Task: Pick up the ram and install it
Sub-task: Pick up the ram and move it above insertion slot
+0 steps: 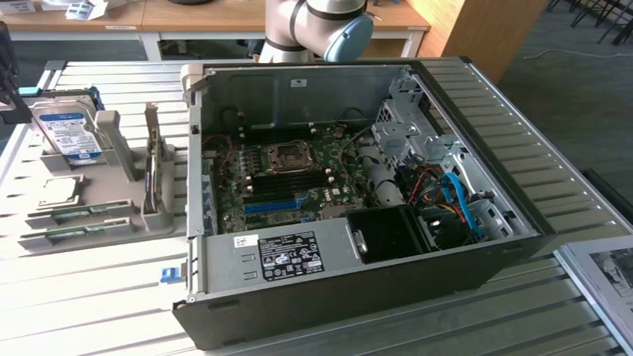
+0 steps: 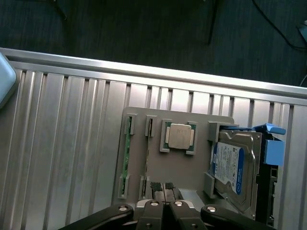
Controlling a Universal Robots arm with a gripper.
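Our tool (image 2: 163, 208) hangs closed and empty over the grey holder (image 2: 165, 167) on the table (image 2: 62, 143). The ram (image 2: 126, 154) lies in its slot on the holder's side away from the hard drive (image 2: 235, 165). For a clean pick, we judge the jaws should open and straddle the stick's thin width squarely.

Exterior view: even, diffuse daylight. Pale slatted desk (image 1: 564, 178) bright, with mild sheen along ribs. Open computer case (image 1: 296, 96) dimmer inside, deepest shadow around black duct (image 1: 390, 233). Wrist view: desk edge rail (image 2: 153, 72) catches strong highlight; floor (image 2: 144, 28) beyond nearly black. Hard drive (image 2: 237, 167) lid shows soft glare. Tool (image 2: 163, 191) dark, little surface detail.
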